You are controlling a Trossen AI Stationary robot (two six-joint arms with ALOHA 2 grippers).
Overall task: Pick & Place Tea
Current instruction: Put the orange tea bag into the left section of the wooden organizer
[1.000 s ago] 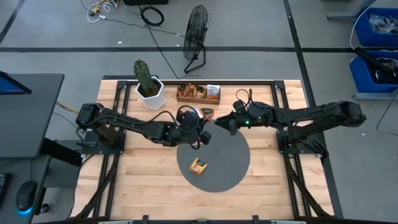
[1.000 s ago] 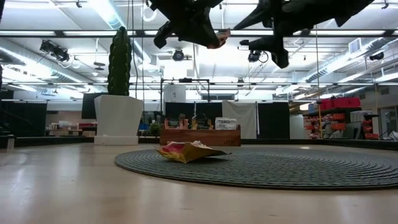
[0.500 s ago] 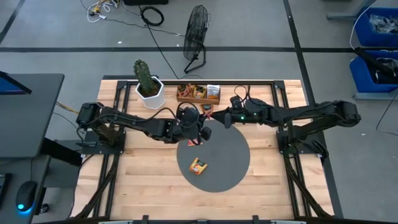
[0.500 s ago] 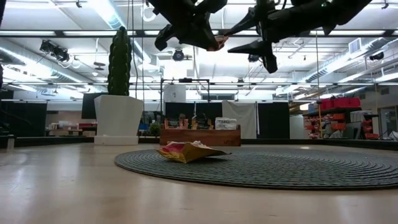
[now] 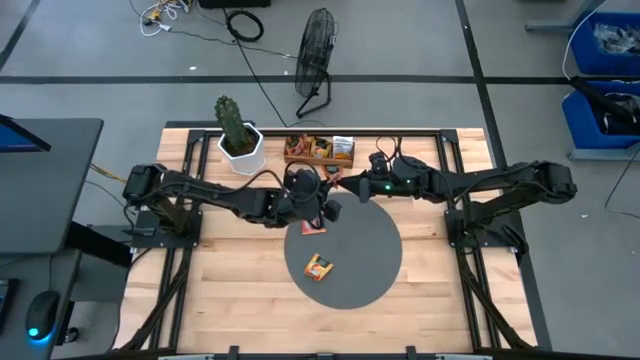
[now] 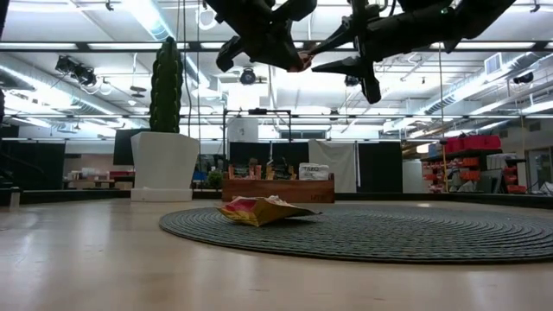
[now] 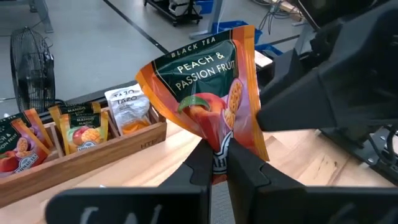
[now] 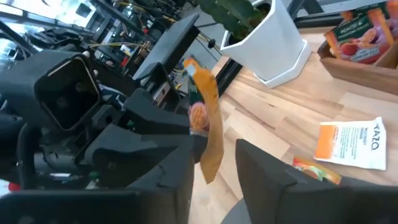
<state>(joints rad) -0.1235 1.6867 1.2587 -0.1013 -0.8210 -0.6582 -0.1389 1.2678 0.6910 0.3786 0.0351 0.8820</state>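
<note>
Tea sachet held in the air between both grippers, above the disc's far edge.

The left gripper (image 7: 214, 163) pinched an orange tea sachet (image 7: 208, 93) by its lower edge; the right gripper (image 8: 211, 163) straddled the sachet's free edge, fingers still apart. Two other sachets lay on the grey disc (image 5: 375, 265), with open counter (image 5: 240, 290) around it; the wooden tray (image 5: 300, 157) stood beyond.
</note>
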